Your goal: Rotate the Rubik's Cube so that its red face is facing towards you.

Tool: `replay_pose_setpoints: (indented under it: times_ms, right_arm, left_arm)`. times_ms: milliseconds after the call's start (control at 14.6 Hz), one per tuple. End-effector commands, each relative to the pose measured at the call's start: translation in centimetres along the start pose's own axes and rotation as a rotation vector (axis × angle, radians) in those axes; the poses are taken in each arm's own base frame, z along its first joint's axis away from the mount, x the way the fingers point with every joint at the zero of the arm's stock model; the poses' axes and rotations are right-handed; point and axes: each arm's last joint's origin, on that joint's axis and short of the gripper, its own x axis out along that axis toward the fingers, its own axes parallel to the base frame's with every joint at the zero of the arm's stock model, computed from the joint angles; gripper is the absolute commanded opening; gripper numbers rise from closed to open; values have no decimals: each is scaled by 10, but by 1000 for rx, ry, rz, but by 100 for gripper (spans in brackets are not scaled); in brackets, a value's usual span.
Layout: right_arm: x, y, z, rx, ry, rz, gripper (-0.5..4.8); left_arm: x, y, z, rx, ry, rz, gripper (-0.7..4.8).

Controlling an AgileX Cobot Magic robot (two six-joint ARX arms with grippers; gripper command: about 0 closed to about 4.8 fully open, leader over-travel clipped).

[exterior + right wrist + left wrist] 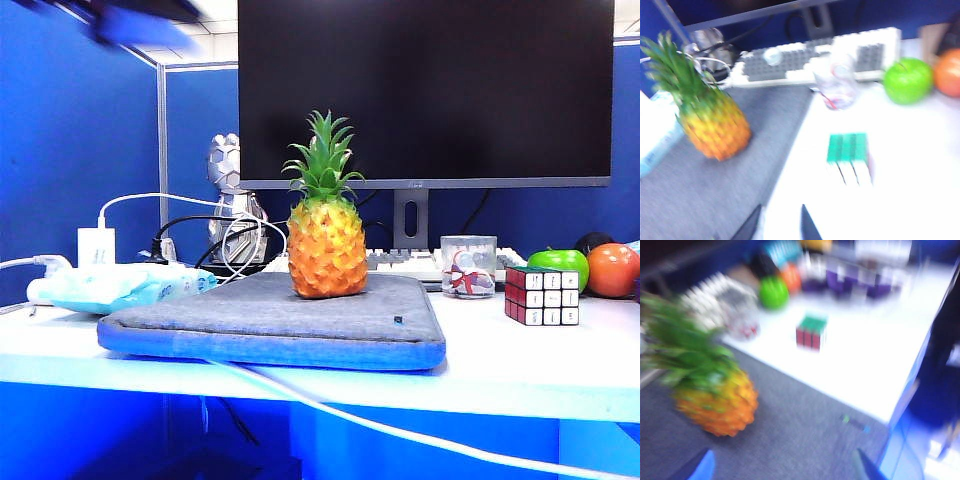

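Observation:
The Rubik's Cube (543,296) stands on the white desk at the right. Its white face is turned to the exterior camera, and the red face (513,292) is turned left, towards the pad. In the left wrist view the cube (811,332) shows a green top and a red side (808,338). My left gripper (782,467) hovers open and wide over the grey pad, far from the cube. My right gripper (781,221) hangs open with a narrow gap above the pad's edge, short of the cube (850,155). Neither holds anything.
A toy pineapple (326,230) stands on the grey pad (250,320). Beside the cube are a glass cup (468,265), a green apple (560,265) and an orange fruit (613,269). Keyboard and monitor (425,90) lie behind. A white cable (330,410) crosses the front edge.

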Motion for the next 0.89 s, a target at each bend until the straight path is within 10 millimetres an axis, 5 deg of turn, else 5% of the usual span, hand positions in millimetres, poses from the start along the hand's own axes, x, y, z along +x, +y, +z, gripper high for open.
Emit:
replay_pose_setpoints:
  times_ms: [68, 205, 410, 684, 752, 889]
  right_arm:
    - [16, -1, 18, -11, 57, 6, 121]
    - [29, -6, 17, -30, 136, -8, 173]
    - [47, -15, 7, -21, 216, -24, 180]
    - [81, -31, -9, -5, 295, -41, 166]
    - [89, -35, -14, 3, 315, -43, 0]
    - [98, -40, -17, 2, 310, -43, -1]
  left_arm:
    - [36, -6, -7, 59, 116, 39, 380]
    - [63, -8, -6, 51, 112, 80, 380]
    - [88, -12, 11, 0, -109, -4, 380]
    - [131, -1, 19, -120, -110, -100, 371]
    - [137, -1, 19, -117, -110, -107, 339]
    - [140, 0, 17, -118, -105, -108, 168]
